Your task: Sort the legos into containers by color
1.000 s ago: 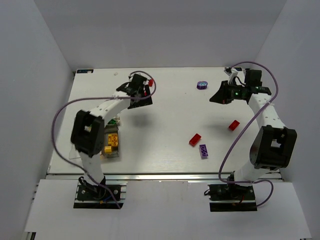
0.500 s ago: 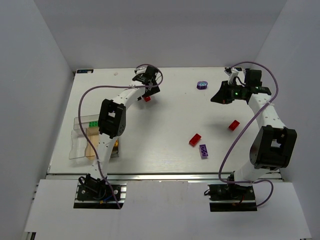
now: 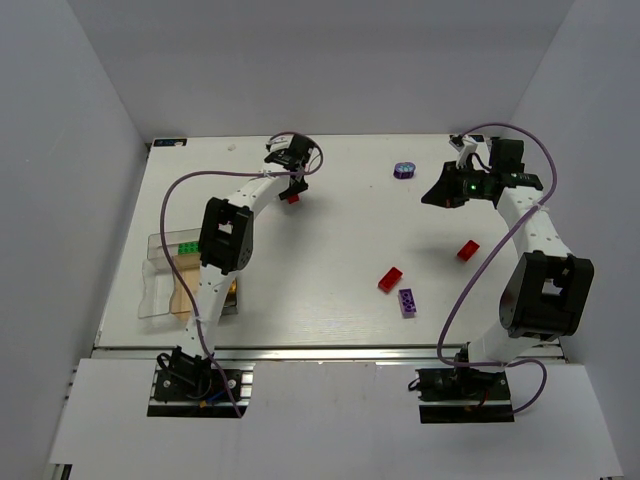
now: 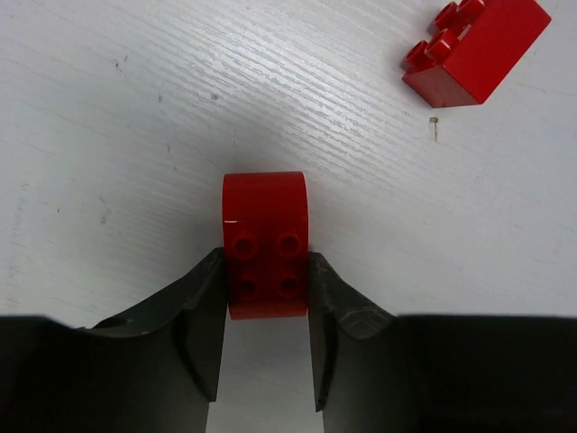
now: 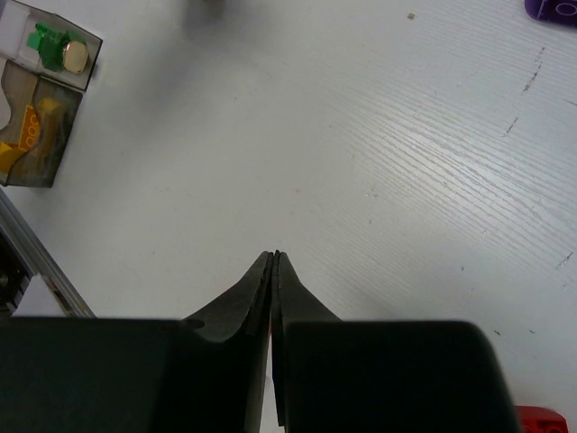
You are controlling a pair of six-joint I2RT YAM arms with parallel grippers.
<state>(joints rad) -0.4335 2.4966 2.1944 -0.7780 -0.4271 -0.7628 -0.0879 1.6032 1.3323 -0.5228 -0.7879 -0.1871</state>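
Note:
In the left wrist view a red lego with one rounded end lies studs-up on the white table. My left gripper is shut on it, a finger pressed against each side. A second red lego lies just beyond, to the right. From above, the left gripper reaches to the far middle-left with the red piece under it. My right gripper is shut and holds nothing; it hovers at the far right. The containers stand at the near left and hold green and yellow legos.
Loose on the table are a purple rounded lego at the back, a red brick under the right arm, another red brick and a purple brick near the middle-right. White walls enclose the table on three sides.
The left arm came down over the red lego, and its jaws closed on it. The right arm has not moved.

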